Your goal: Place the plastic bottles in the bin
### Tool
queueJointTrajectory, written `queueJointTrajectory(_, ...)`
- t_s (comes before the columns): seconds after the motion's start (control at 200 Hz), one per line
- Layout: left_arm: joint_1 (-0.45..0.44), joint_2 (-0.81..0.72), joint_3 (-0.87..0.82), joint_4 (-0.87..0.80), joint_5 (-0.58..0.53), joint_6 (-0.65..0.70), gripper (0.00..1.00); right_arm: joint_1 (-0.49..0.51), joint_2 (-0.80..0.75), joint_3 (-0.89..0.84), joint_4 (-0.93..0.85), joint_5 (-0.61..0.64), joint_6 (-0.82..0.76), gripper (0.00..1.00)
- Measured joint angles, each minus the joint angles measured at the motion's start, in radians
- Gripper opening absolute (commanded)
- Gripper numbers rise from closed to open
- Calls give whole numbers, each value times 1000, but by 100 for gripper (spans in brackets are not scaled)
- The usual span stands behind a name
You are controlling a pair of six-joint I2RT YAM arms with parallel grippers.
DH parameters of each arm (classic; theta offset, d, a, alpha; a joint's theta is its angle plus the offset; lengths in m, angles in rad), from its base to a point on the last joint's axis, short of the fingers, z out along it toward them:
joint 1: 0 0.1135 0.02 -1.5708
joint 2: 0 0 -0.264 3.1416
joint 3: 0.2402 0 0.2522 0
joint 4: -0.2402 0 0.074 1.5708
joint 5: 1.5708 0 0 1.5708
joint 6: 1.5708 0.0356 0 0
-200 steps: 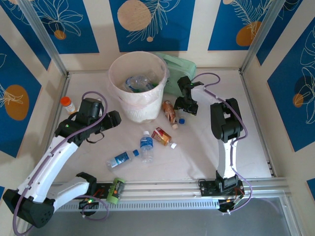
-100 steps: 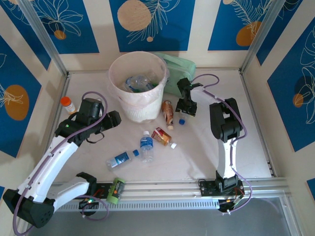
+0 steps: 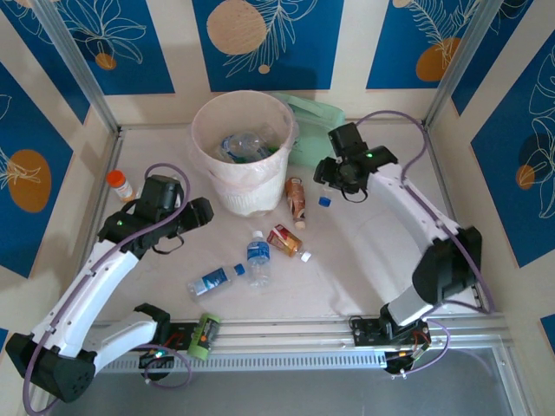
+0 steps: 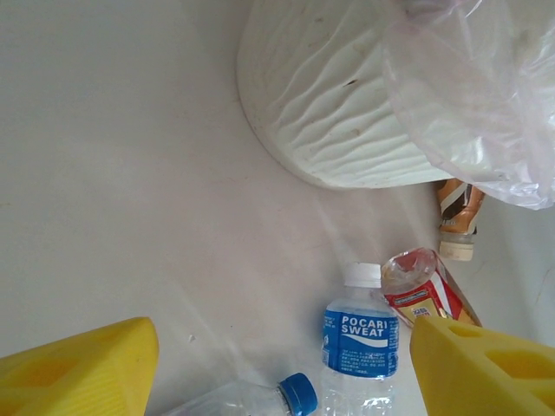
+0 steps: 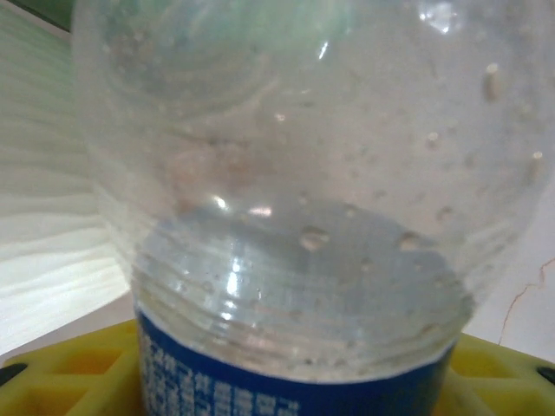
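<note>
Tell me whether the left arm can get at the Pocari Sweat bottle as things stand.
Probably yes. The left gripper is open, and the Pocari Sweat bottle lies on the table ahead of it, with nothing between them.

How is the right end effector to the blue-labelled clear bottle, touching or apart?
Touching. In the right wrist view the bottle sits between the yellow fingers of the right end effector, its blue label meeting them with no gap.
</note>
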Motion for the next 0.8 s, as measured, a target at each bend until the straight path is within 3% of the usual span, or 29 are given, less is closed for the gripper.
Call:
queueJointTrajectory(0.155,0,1,-32,5,10,-1,75,14,-65,155,-23,-27,-1,58)
queueJointTrajectory(0.35,0,5,-74,11,25,-3,74,61,-33,368,-28,-100,-1,58)
queueJointTrajectory(0.8,-111,34,-167,1,24,-27,78,141,348,892,-123,-240,-17,59)
